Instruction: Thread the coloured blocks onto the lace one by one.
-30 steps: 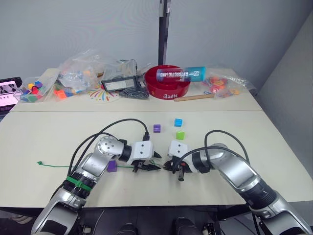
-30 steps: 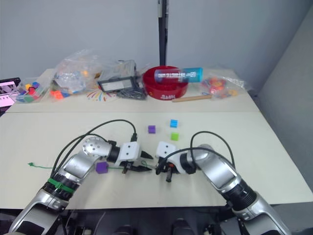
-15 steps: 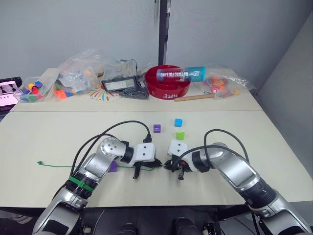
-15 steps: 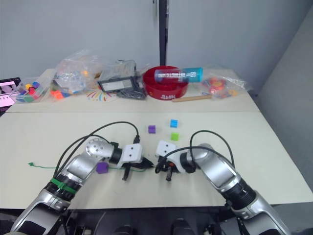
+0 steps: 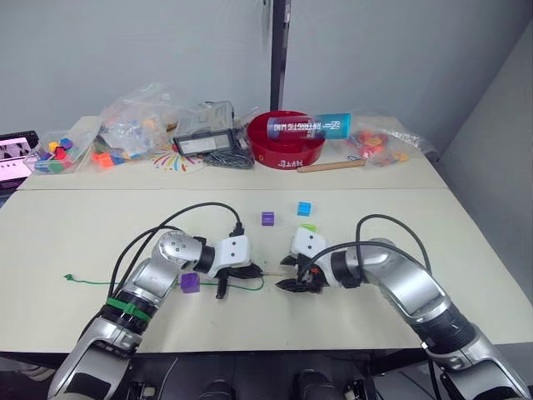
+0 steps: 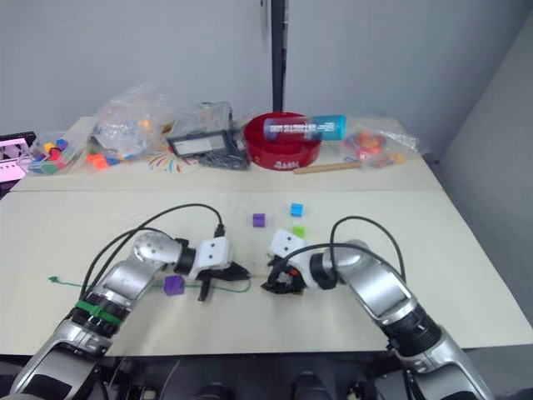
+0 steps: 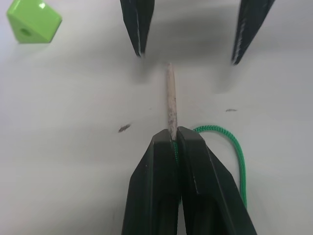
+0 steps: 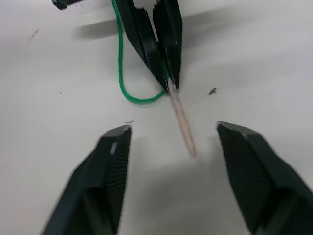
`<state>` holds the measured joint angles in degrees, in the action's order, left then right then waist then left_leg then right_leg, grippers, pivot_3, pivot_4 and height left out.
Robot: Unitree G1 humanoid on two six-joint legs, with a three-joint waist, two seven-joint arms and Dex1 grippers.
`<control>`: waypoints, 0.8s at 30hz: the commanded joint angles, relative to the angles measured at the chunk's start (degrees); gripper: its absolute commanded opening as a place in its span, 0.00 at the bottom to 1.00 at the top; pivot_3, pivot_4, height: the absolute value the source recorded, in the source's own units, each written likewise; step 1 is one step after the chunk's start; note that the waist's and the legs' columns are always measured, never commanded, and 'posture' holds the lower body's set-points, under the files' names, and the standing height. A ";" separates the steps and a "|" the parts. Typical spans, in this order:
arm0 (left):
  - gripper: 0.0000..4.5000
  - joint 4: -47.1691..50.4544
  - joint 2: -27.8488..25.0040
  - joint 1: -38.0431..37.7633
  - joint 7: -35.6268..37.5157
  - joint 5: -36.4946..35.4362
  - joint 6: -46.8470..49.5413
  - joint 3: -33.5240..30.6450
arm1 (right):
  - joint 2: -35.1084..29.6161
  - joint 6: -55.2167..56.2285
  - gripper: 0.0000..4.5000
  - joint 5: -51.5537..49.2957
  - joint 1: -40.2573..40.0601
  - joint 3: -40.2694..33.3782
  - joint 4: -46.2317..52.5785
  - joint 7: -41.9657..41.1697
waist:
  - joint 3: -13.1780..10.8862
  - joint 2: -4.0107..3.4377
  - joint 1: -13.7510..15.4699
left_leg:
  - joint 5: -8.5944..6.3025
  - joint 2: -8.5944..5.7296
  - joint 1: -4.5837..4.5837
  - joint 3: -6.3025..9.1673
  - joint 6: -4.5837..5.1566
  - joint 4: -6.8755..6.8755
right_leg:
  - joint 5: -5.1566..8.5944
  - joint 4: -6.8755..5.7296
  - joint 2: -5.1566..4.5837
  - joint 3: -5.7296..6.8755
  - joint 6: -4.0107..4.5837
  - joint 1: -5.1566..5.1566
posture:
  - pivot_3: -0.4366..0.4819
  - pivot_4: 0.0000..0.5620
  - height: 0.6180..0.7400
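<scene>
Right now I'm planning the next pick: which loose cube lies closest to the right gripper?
The light green cube, just beyond the right gripper. The blue cube and the purple cube lie farther back.

The thin green cord lace [image 7: 230, 142] is hidden where it passes between the left gripper's [image 7: 175, 139] closed black fingers. The light green plastic cube [image 5: 309, 227] is partly occluded by the right wrist.
</scene>
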<state>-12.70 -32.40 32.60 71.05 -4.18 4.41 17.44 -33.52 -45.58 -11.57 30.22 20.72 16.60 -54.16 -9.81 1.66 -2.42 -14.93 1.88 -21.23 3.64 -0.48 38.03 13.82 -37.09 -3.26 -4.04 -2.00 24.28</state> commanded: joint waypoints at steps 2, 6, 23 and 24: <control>0.00 2.14 -0.41 -2.37 0.88 -6.43 2.89 -5.43 | -0.54 2.57 0.99 -1.88 -2.53 -5.28 1.64 1.51 | 0.00 0.00 -0.05 | 0.00 0.00 -0.01 0.00 0.00 0.00 | 0.00 0.00 0.00 0.00 0.00 0.01 | 0.48 0.27 0.92; 0.00 3.83 -0.31 -4.18 1.10 -10.29 6.52 -8.06 | -0.41 4.91 0.99 -1.88 -4.84 -7.59 0.51 2.95 | 0.00 0.00 -0.07 | 0.00 0.01 0.00 0.00 0.00 0.00 | 0.00 -0.01 0.00 0.00 0.00 0.01 | 0.48 0.27 0.92; 0.00 6.43 -3.17 -6.03 1.46 -9.65 6.06 -8.27 | 0.57 16.41 0.99 3.11 2.42 -9.64 -20.51 6.41 | 0.00 0.00 -0.10 | 0.00 0.01 0.01 -0.03 0.00 0.00 | 0.00 0.00 0.00 -0.01 0.01 0.01 | 0.48 0.27 0.92; 0.00 6.70 -3.32 -6.09 1.46 -9.64 6.08 -8.29 | 1.15 16.84 0.99 3.25 2.72 -9.59 -21.35 6.80 | 0.00 0.00 -0.16 | 0.00 0.01 0.01 -0.03 0.00 0.00 | 0.00 0.00 0.00 -0.01 0.01 0.01 | 0.48 0.27 0.92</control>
<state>-8.36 -35.08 26.38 72.56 -13.54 11.14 9.97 -32.92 -30.21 -8.72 32.00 12.26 -4.42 -48.15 -9.81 1.66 -2.57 -14.93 1.89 -21.23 3.61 -0.48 38.02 13.82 -37.09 -3.26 -4.05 -1.99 24.29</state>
